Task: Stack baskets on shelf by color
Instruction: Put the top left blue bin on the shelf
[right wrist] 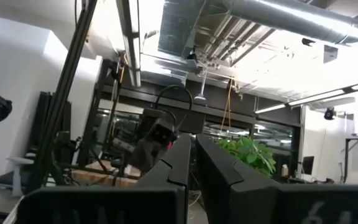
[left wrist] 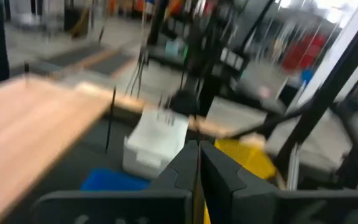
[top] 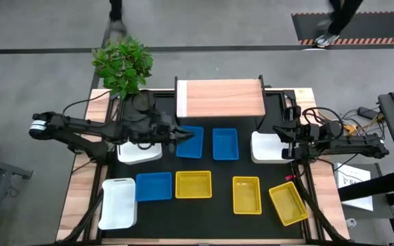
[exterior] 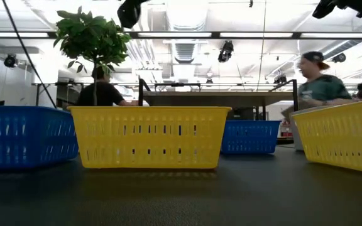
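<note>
The left gripper [top: 180, 137], jaws pressed together and empty, hovers at the edge of a blue basket [top: 191, 142]. The right gripper [top: 277, 129], jaws nearly together, holds nothing above a white basket [top: 269, 147] beside the shelf [top: 221, 98].

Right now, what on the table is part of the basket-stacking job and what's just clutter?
Job:
blue baskets
yellow baskets
white baskets
shelf, nothing on it yet
left gripper, shut, empty
right gripper, shut, empty

Lying about:
potted plant
papers, off the table's edge

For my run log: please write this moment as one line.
shelf: bare | baskets: all nine on mat | left end effector: shut, empty | right end effector: shut, empty
</note>
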Available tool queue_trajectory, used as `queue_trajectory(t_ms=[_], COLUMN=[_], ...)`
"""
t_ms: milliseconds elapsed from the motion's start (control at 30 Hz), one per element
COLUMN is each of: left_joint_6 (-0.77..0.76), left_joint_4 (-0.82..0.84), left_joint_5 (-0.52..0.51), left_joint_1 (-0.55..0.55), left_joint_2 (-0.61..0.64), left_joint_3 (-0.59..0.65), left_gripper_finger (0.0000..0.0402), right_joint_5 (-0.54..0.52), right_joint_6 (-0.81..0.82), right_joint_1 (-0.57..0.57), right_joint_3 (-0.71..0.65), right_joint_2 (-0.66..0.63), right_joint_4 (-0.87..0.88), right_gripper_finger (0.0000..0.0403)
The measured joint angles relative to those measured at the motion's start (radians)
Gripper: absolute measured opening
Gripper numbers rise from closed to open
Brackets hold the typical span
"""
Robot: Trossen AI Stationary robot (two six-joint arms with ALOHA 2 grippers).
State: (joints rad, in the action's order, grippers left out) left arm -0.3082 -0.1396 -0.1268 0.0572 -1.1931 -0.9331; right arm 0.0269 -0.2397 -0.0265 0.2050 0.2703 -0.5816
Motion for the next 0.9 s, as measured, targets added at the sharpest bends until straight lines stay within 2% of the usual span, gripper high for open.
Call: queue_trajectory(t_ms=[300,567,733,900], left_joint_6=[0.083,0.390,0.451,0.448], left_joint_4=[0.353,0.618,0.699,0.705], left_joint_5=[-0.017,-0.124,-0.241,-0.252], left_joint_1=[0.078,0.190,0.226,0.215], left_joint_2=[-0.137,-0.304,-0.393,-0.399], left_joint_3=[-0.229,-0.395,-0.464,-0.474], left_gripper_finger=[0.0000,0.0000,0.0000,0.0000], right_joint_5=[-0.001,-0.003,-0.029,-0.149], right_joint_6=[-0.020,-0.083,-0.116,-0.185], right_joint_1=[0.000,0.000,0.000,0.000], right_joint_3=[0.000,0.000,0.000,0.000], right_joint_2=[0.000,0.000,0.000,0.002], right_joint_4=[0.000,0.001,0.001,0.017], right_gripper_finger=[0.0018,0.0018,0.0018,0.0018])
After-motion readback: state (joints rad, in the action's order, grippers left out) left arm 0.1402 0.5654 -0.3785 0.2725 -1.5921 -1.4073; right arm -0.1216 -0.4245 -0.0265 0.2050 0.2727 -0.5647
